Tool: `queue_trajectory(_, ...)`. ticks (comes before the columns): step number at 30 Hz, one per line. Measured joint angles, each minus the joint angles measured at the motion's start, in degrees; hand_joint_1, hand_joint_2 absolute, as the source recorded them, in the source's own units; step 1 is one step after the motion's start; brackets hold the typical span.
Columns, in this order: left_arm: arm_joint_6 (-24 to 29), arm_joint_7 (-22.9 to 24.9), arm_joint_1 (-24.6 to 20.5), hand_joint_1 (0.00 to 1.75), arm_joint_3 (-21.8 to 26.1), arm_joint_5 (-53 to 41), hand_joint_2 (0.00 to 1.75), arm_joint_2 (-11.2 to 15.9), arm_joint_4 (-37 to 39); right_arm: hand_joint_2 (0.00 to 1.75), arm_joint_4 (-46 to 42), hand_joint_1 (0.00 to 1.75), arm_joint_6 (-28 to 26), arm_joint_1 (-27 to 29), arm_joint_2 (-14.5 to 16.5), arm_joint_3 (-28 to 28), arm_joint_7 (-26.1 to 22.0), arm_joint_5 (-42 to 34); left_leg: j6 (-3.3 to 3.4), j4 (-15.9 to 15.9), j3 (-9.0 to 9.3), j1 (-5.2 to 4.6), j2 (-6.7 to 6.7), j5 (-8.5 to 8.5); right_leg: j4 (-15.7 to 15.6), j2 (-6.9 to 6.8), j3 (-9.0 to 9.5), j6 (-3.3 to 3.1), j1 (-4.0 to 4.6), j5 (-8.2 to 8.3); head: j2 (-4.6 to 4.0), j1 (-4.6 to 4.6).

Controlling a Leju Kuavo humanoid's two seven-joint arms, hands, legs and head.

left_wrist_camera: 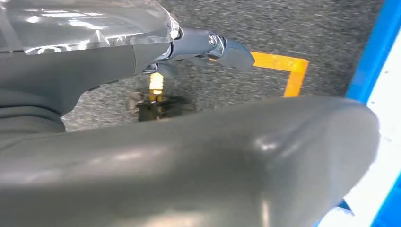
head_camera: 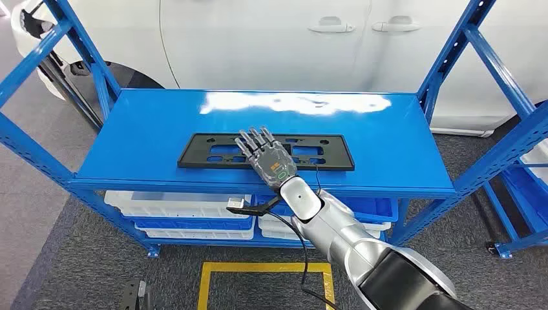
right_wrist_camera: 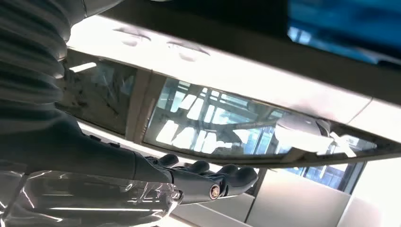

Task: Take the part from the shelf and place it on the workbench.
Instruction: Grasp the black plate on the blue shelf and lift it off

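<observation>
At the centre of the frame, one black flat part [head_camera: 265, 151] lies on the blue shelf [head_camera: 388, 148]. One right hand [head_camera: 266, 155] rests over its middle with fingers spread flat, gripping nothing. The left hand [left_wrist_camera: 208, 47] is open and empty.

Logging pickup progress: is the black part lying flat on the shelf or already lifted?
Flat: the black part lies on the blue shelf, the right hand spread over it, fingers extended.
</observation>
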Motion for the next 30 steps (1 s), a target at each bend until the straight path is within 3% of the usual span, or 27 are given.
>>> queue_trajectory(4, 0.0, -0.2, 0.1, 0.00, 0.2, -0.2, 0.00, 0.0, 0.1, 1.75, 0.0, 0.00, -0.1, 0.0, 0.2, -0.3, -0.6, 0.3, 1.30, -0.3, 0.13, -0.12, -0.12, -0.71, -0.1, 0.00, -0.21, 0.86, 0.09, -0.41, 0.00, -0.01)
queue_trajectory(6, 0.0, -0.5, 0.1, 0.00, 0.4, -0.4, 0.00, 0.0, 0.1, 1.75, -0.1, 0.00, -0.2, -0.1, 0.3, -0.5, -1.1, 0.4, 2.02, -0.6, 0.61, -0.05, -0.15, -1.06, 1.6, -0.12, -0.71, 1.43, -0.03, -1.52, 0.00, 0.00)
queue_trajectory(7, -0.1, -0.5, 0.0, 0.00, 0.5, -0.4, 0.00, 0.0, 0.1, 1.75, -0.1, 0.00, -0.1, -0.1, 0.4, -0.6, -1.4, 0.5, 2.37, -0.8, 0.96, 0.00, -0.14, -1.24, 4.0, -0.17, -1.90, 1.66, -0.10, -2.60, 0.00, -0.01)
queue_trajectory(9, -0.1, -0.6, -0.1, 0.00, 0.7, -0.5, 0.00, 0.0, 0.1, 1.75, 0.0, 0.00, 0.5, -0.1, 0.4, -0.6, -1.9, 0.6, 2.84, -0.8, 1.50, -0.12, -0.13, -1.77, 12.0, -0.24, -6.56, 1.84, -0.15, -5.25, 0.00, 0.00)
queue_trajectory(10, -0.1, -0.7, -0.1, 0.00, 0.7, -0.6, 0.00, 0.0, 0.1, 1.75, 0.0, 0.00, 1.0, 0.1, 0.4, -0.6, -2.2, 0.6, 2.93, -0.8, 1.77, -0.19, -0.15, -2.05, 15.5, -0.24, -8.93, 1.85, -0.15, -5.88, 0.00, 0.00)
queue_trajectory(11, -0.1, -0.7, 0.0, 0.00, 0.8, -0.6, 0.00, 0.0, 0.1, 1.75, 0.1, 0.00, 1.6, 0.3, 0.4, -0.6, -2.4, 0.6, 2.96, -0.8, 2.13, -0.26, -0.20, -2.37, 17.3, -0.24, -10.61, 1.78, -0.14, -5.50, 0.00, 0.00)
queue_trajectory(12, -0.2, -0.7, 0.0, 0.00, 0.8, -0.6, 0.00, 0.0, 0.1, 1.75, 0.1, 0.00, 2.3, 0.4, 0.4, -0.6, -2.5, 0.6, 2.96, -0.8, 2.61, -0.33, -0.27, -2.71, 16.6, -0.23, -11.06, 1.60, -0.11, -3.79, 0.00, 0.00)
queue_trajectory(13, -0.2, -0.8, 0.1, 0.00, 0.8, -0.6, 0.00, 0.0, 0.1, 1.75, 0.1, 0.00, 3.1, 0.4, 0.5, -0.6, -2.6, 0.6, 2.93, -0.8, 3.20, -0.41, -0.34, -3.09, 13.7, -0.23, -10.41, 1.29, -0.04, -1.14, 0.00, 0.00)
queue_trajectory(15, -0.4, -1.0, 0.0, 0.00, 0.9, -0.6, 0.00, 0.0, 0.2, 1.75, 0.1, 0.00, 4.7, 0.4, 0.5, -0.6, -2.5, 0.6, 2.73, -0.8, 4.30, -0.62, -0.44, -3.93, 5.7, -0.26, -7.54, 0.36, 0.31, 3.84, 0.00, 0.00)
queue_trajectory(17, -0.5, -1.0, -0.1, 0.00, 0.9, -0.6, 0.00, 0.0, 0.2, 1.75, 0.1, 0.00, 5.9, 0.2, 0.6, -0.6, -2.5, 0.6, 2.24, -1.0, 4.70, -0.70, -0.45, -4.49, 1.1, -0.33, -5.76, -0.23, 0.69, 4.98, 0.00, 0.00)
queue_trajectory(19, -0.7, -1.1, -0.1, 0.00, 1.0, -0.6, 0.00, 0.0, 0.2, 1.75, 0.1, 0.00, 7.1, 0.1, 0.7, -0.6, -2.3, 0.6, 1.60, -1.3, 4.96, -0.72, -0.35, -4.75, 0.3, -0.28, -5.30, -0.46, 0.73, 4.37, -0.01, 0.00)
queue_trajectory(20, -0.7, -1.1, -0.1, 0.00, 1.0, -0.7, 0.00, 0.0, 0.2, 1.75, 0.1, 0.17, 7.8, 0.1, 0.8, -0.6, -2.1, 0.6, 1.31, -1.3, 5.17, -0.72, -0.25, -5.00, -0.1, -0.22, -4.90, -0.59, 0.58, 4.35, -0.01, 0.01)
queue_trajectory(22, -0.8, -1.2, -0.2, 0.00, 1.0, -0.6, 0.00, 0.0, 0.2, 1.75, 0.1, 1.03, 10.2, -0.1, 1.0, -0.6, -1.3, 0.6, 0.78, 1.4, 4.23, -0.72, -0.13, -6.52, -0.9, -0.24, -3.81, -0.94, 0.14, 4.26, -0.01, -0.01)
queue_trajectory(23, -0.9, -1.2, -0.2, 0.00, 1.0, -0.5, 0.00, 0.0, 0.2, 1.75, 0.2, 1.46, 11.8, -0.2, 1.1, -0.6, -0.9, 0.5, 0.57, 4.6, 2.56, -0.59, -0.10, -7.93, -1.1, -0.29, -3.35, -1.08, 0.05, 4.09, 0.00, -0.01)
queue_trajectory(24, -1.0, -1.2, -0.2, 0.00, 1.1, -0.4, 0.00, 0.0, 0.2, 1.75, 0.2, 1.72, 13.6, -0.3, 1.2, -0.7, -0.4, 0.5, 0.35, 8.6, 0.24, -0.52, -0.09, -9.39, -1.2, -0.32, -3.07, -1.22, 0.02, 3.85, 0.00, -0.02)
queue_trajectory(26, -1.1, -1.2, 0.0, 0.00, 1.3, -0.3, 0.00, 0.0, 0.2, 1.75, 0.4, 1.75, 16.8, -0.3, 1.3, -0.8, 0.6, 0.5, -0.04, 14.7, -3.95, -0.36, -0.08, -10.43, -1.0, -0.28, -2.60, -1.27, 0.01, 3.28, -0.01, -0.02)
queue_trajectory(27, -1.1, -1.2, 0.1, 0.00, 1.3, -0.3, 0.00, 0.0, 0.2, 1.75, 0.5, 1.75, 18.1, -0.3, 1.3, -0.9, 1.2, 0.5, -0.17, 14.7, -4.72, -0.26, -0.08, -9.21, -0.9, -0.24, -2.30, -1.22, -0.02, 2.93, -0.01, -0.02)
queue_trajectory(28, -1.1, -1.2, 0.1, 0.00, 1.4, -0.3, 0.00, 0.1, 0.2, 1.75, 0.5, 1.75, 19.3, -0.3, 1.3, -1.0, 1.8, 0.5, -0.26, 12.4, -4.27, -0.13, -0.06, -6.85, -0.7, -0.20, -1.94, -1.09, -0.06, 2.49, -0.01, -0.02)
queue_trajectory(30, -1.1, -1.1, 0.0, 0.00, 1.6, -0.3, 0.00, 0.1, 0.2, 1.75, 0.6, 1.75, 21.1, -0.5, 1.3, -1.2, 2.9, 0.5, -0.32, 4.7, -1.54, 0.01, 0.04, -1.98, 0.0, -0.13, -1.29, -0.58, -0.03, 1.45, -0.01, -0.02)
